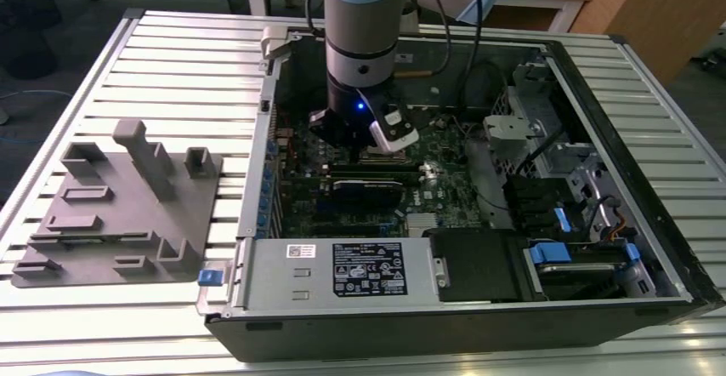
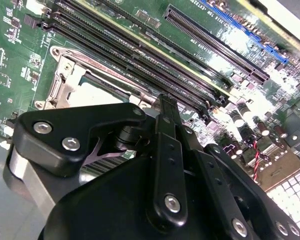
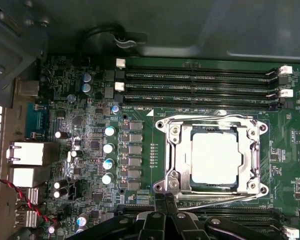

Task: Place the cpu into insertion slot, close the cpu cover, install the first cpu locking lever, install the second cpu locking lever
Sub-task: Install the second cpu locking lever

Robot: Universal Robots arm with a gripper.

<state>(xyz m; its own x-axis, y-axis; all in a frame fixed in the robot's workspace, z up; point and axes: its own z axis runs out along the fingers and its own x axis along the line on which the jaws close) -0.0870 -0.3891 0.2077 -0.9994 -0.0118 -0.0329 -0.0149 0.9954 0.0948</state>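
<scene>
The cpu (image 3: 215, 159) already sits in the insertion slot (image 3: 213, 189), its pale grey top showing through the opening of the cpu cover (image 3: 176, 150), which lies flat around it. So I judge the placing and the closing done, and the work now at the locking levers. A thin lever (image 3: 205, 203) runs along the edge of the socket nearest the gripper (image 3: 165, 220); whether it is hooked down I cannot tell from here.

In the second wrist view the gripper (image 2: 166, 107) has its fingers drawn together into one narrow black tip, with nothing held between them, and that tip hangs just at the socket's edge. A lever of this sort, I would think, wants a firm push down and then sideways under its catch (a slim closed tip suits that well).

In the exterior view the arm (image 1: 360, 19) comes straight down into the open computer case (image 1: 635, 180), wrist vertical, the gripper (image 1: 369, 145) low over the green motherboard (image 1: 448, 202). A grey fixture tray (image 1: 119, 206) lies on the slatted surface (image 1: 182, 61) at the exterior view's left, well apart from the case.
</scene>
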